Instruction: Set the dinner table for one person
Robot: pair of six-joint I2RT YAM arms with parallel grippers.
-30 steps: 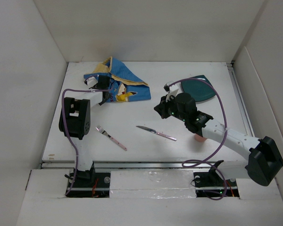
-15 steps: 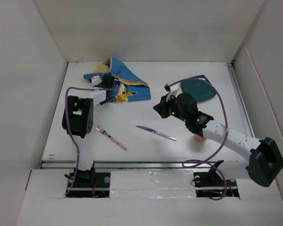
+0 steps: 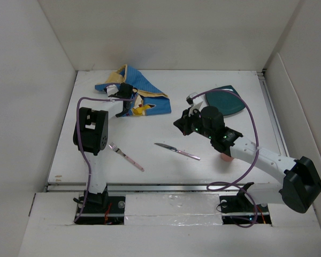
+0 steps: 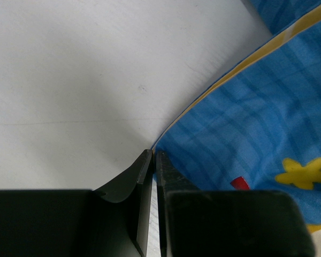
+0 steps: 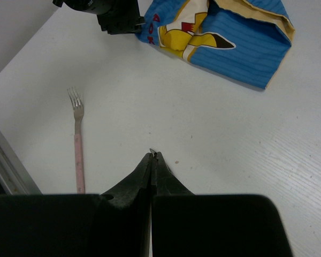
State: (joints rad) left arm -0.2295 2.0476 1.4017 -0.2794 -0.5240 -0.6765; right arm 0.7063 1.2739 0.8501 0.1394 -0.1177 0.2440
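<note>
The white dinner table point(image 3: 150, 128) holds a crumpled blue placemat point(image 3: 144, 93) with a yellow cartoon figure at the back left. My left gripper point(image 3: 126, 105) is at the mat's near-left edge. In the left wrist view its fingers point(image 4: 144, 171) are almost together, with the gripper's tips point(image 4: 154, 154) at the yellow hem of the placemat point(image 4: 246, 123). I cannot see cloth between them. My right gripper point(image 3: 181, 122) is shut and empty above bare table, as the right wrist view point(image 5: 152, 154) shows.
A pink-handled fork point(image 3: 125, 156) and a pink-handled knife point(image 3: 177, 151) lie at the front middle. A dark teal plate point(image 3: 227, 101) sits at the back right. A small pink object point(image 3: 226, 157) shows under the right arm. White walls enclose the table.
My left gripper's tips have stayed at the placemat's edge. The right arm has barely moved.
</note>
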